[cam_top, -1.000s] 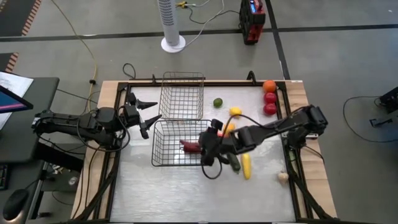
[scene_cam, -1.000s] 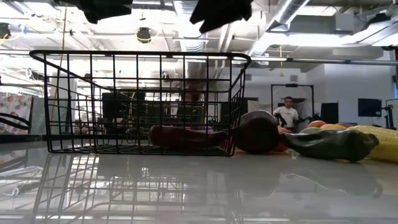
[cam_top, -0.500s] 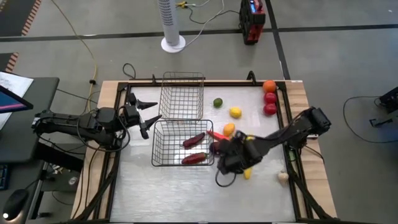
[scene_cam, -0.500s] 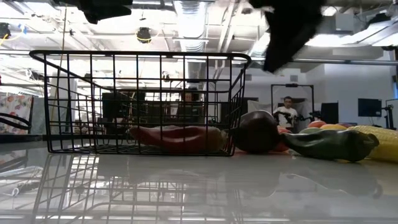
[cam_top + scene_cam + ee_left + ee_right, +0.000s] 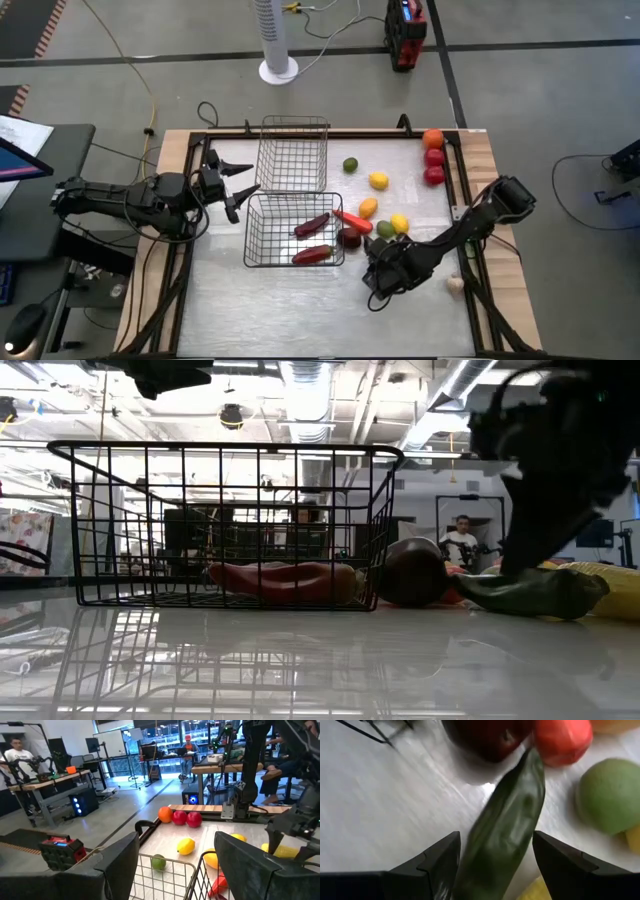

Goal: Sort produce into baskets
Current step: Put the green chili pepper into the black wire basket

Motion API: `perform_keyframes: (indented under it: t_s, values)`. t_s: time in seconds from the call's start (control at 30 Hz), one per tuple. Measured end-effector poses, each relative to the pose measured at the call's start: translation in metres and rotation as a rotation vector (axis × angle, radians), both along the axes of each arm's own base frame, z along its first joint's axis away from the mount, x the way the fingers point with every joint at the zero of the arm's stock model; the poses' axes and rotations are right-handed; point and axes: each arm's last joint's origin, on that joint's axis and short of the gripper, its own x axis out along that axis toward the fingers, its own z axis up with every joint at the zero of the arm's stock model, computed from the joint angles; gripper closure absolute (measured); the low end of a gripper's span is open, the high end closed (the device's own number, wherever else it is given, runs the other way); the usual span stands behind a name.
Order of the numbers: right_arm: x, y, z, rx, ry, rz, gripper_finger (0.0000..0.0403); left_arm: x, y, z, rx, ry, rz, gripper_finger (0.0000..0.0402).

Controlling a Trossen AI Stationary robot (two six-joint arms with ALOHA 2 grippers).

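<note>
**Straddle the long green piece squarely before closing**

The long green vegetable (image 5: 507,815) lies flat on the counter (image 5: 300,310), just off the dark basket's (image 5: 262,245) corner at about four o'clock from it. In the right wrist view it runs lengthwise between the two fingers of the right hand (image 5: 495,852), which stand apart on either side of it and do not yet press it. One end of it touches or nearly touches a dark red round fruit (image 5: 487,737) and a red piece (image 5: 565,737); a green round fruit (image 5: 607,797) sits just beside it.

My reading is that the step in hand is picking this piece up. To do it well, the fingers should come down evenly on both flanks, around the middle of the length where the crowding neighbours are farthest off. The skin looks smooth and glossy, so a grip near a tapered end would likely slip. A straight lift before any sideways travel should spare the round fruits a knock, since they would roll easily.

Two long red pieces (image 5: 312,240) already lie in the dark basket; the silvery basket (image 5: 292,155) stands at its twelve o'clock. More round fruit waits toward one o'clock. The left hand (image 5: 240,180) hangs at the basket's ten o'clock, fingers spread, holding nothing.
</note>
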Motion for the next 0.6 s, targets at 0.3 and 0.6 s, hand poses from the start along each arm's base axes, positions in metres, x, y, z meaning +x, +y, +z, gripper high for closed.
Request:
perform_keyframes:
  t_s: [0.3,0.6]
  values:
    - [-0.002,-0.008,-0.021,0.060,-0.002,0.043,0.0132,0.000,0.000,0.000,0.010,0.004,0.001,0.0152]
    - [0.001,-0.016,-0.019,0.054,0.019,0.044,0.0199,0.000,0.000,0.000,0.010,0.004,0.002,0.0152]
